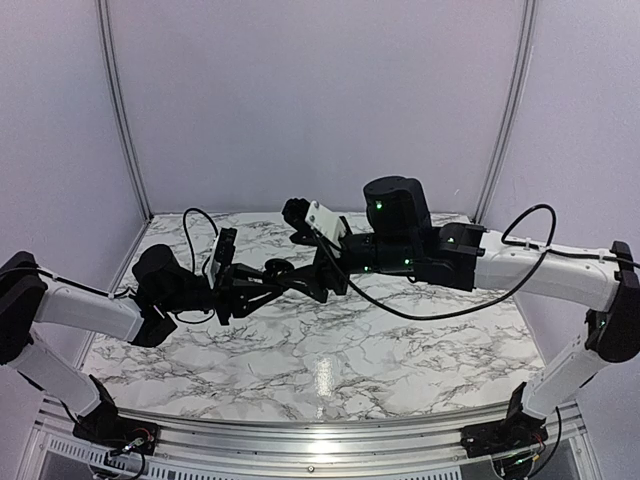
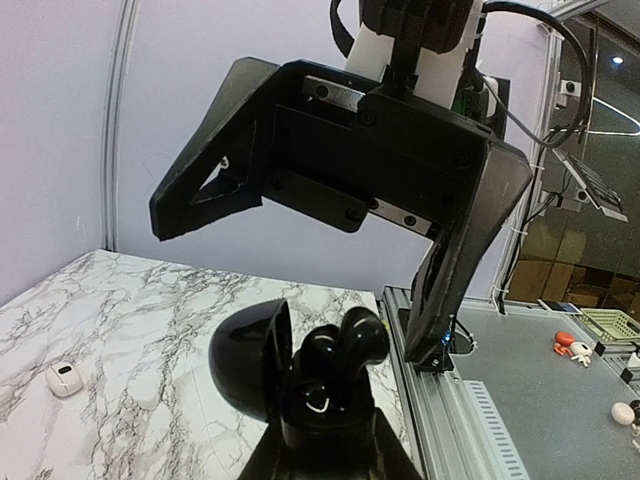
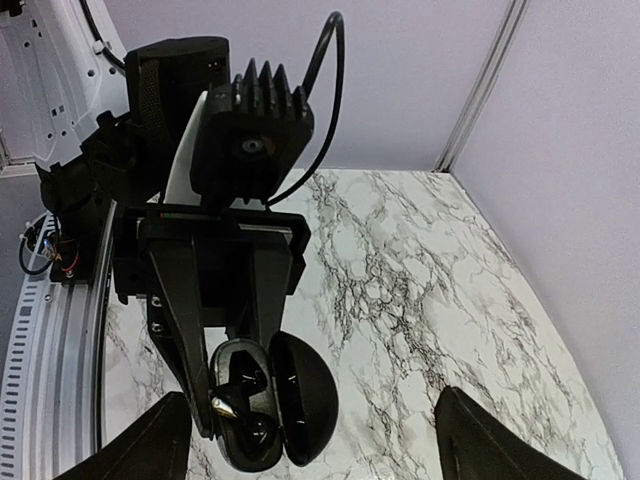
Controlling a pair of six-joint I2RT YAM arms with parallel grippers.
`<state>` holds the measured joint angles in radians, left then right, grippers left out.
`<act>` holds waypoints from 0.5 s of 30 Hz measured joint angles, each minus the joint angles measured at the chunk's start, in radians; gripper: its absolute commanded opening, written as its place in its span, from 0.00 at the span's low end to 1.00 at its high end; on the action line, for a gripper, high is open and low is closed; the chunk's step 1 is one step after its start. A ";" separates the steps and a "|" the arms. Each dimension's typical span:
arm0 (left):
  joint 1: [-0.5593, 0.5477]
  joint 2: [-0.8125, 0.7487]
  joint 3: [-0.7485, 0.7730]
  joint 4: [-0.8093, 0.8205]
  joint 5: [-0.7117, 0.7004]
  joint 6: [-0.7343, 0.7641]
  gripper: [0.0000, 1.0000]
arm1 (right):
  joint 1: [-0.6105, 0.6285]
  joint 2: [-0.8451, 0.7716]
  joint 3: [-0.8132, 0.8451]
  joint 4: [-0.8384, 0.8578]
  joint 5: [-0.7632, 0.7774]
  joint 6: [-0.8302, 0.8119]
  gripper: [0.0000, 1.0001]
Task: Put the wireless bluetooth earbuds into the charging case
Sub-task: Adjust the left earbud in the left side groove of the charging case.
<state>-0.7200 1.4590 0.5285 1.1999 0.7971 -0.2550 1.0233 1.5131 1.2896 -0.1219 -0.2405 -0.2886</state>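
step: seating looked nearly done | left hand (image 3: 240,385) clenched on open glossy black charging case (image 2: 312,402), held aloft | two tiny black earbuds (image 2: 365,335) sat in it | right hand (image 2: 300,290) released above | next: probably gentle press, close lid (image 2: 250,360)

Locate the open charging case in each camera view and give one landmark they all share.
Top external: charging case just left of centre, small and dark.
Left wrist: bottom centre, lid open leftward.
Right wrist: bottom, left of centre.
Shared landmark: the marble table.
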 measured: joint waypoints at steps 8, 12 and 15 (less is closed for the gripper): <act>-0.007 0.000 0.000 0.000 -0.021 0.015 0.00 | 0.000 0.024 0.015 -0.002 0.022 0.019 0.81; -0.012 0.000 0.000 0.000 -0.026 0.022 0.00 | -0.002 0.037 0.029 -0.003 0.025 0.030 0.80; -0.013 0.000 0.000 0.000 -0.035 0.032 0.00 | -0.003 0.041 0.039 -0.006 0.025 0.035 0.80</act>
<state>-0.7334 1.4590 0.5282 1.1999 0.7620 -0.2226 1.0206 1.5543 1.3285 -0.1276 -0.2157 -0.2535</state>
